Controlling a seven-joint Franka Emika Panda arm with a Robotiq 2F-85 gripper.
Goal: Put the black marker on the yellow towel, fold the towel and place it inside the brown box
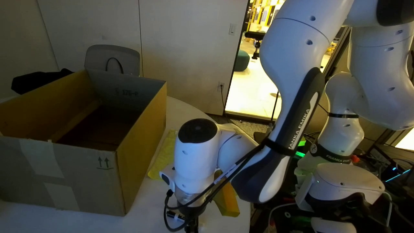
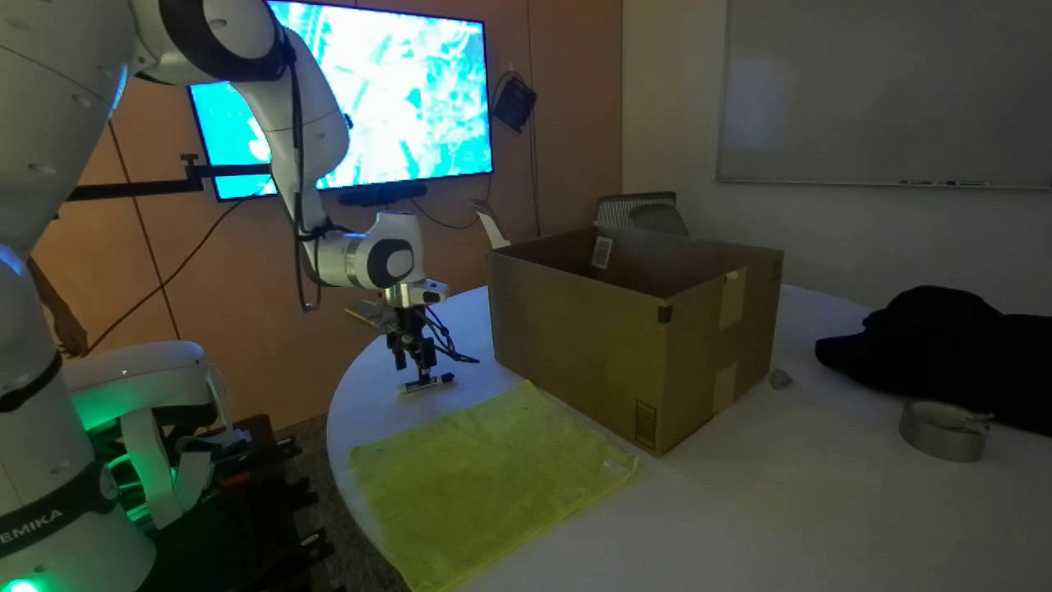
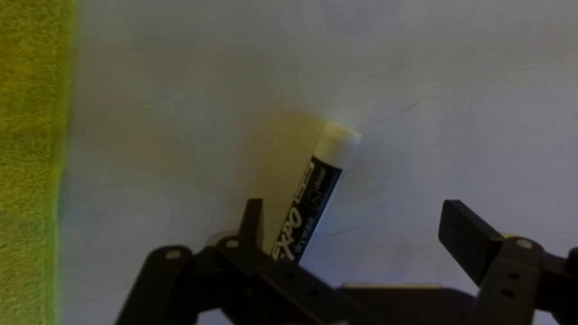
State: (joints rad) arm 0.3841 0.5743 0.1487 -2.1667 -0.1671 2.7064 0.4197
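While the tool (image 3: 355, 222) gapes, the black marker (image 3: 311, 196) lies beneath it, off-centre.

Black marker (image 3: 311, 196): aslant on the table (image 3: 397, 90), pale end visible, other end hidden behind the jaws
Jaws: spread wide, marker's exposed part between, contact unclear
Yellow towel (image 3: 27, 158): well apart from the marker
Table: pale, scuffed; edge's whereabouts unclear
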